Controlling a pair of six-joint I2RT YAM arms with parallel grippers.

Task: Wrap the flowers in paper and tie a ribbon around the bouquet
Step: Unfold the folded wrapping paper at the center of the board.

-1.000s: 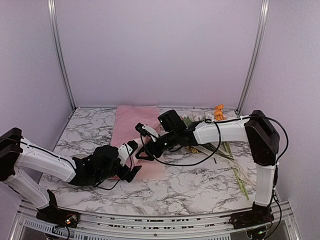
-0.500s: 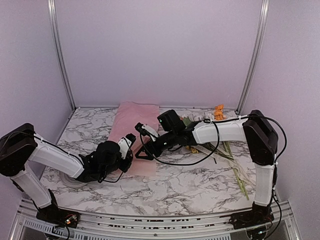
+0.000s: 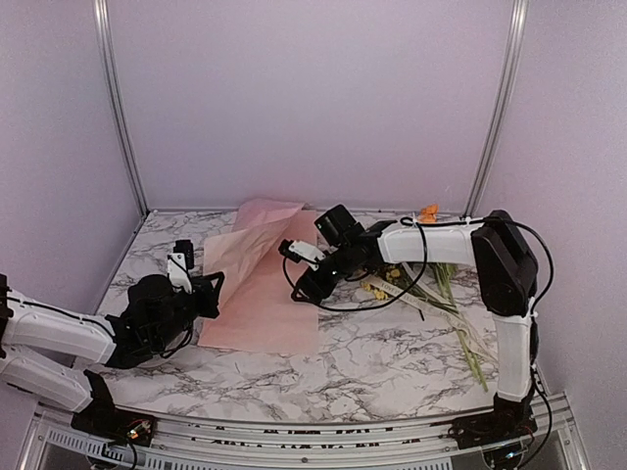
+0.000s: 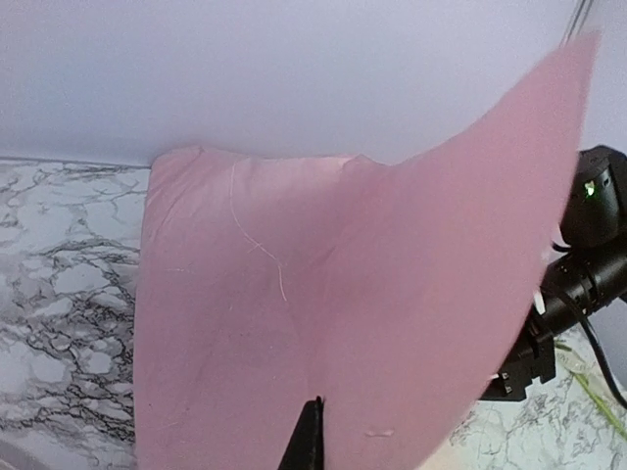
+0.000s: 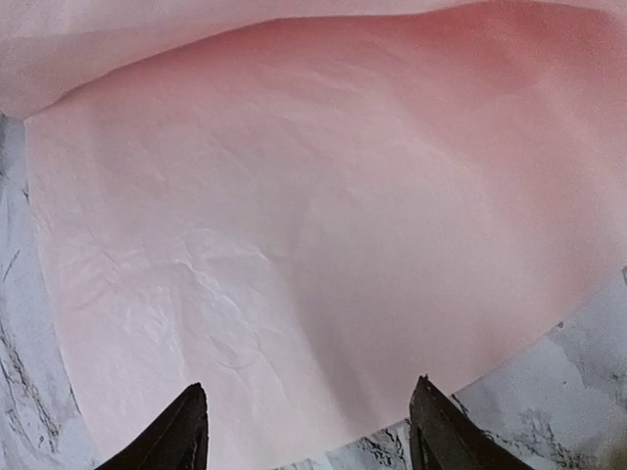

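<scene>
Top view: the left fingers point(image 3: 204, 290) are clenching on the left edge of the paper point(image 3: 265, 294) & lifting it, so that side is curling up off the counter point(image 3: 372, 362) while the rest is lying flat. The right fingers point(image 3: 300, 284) are hovering over the sheet's right part, released, grasping nothing. The flowers point(image 3: 436, 289) are lying loose on the counter to the right of the paper, near it but not on it, w/ an orange blossom at the far end & stems trailing toward the near right. Left wrist view: the paper point(image 4: 323, 294) is filling most of the frame, rising from the shut left fingers point(image 4: 312, 436), its right corner standing high against the back wall. Right wrist view: the right fingers point(image 5: 309, 431) are standing apart above the paper point(image 5: 323, 245), which is lying flat there w/ bare counter showing at both lower corners. Progress, as I'm judging it: early. The sheet is only being spread or repositioned; flowers aren't on it yet, no bouquet is formed, no wrapping or tying is begun. I can't make out the ribbon for sure in any view.
</scene>
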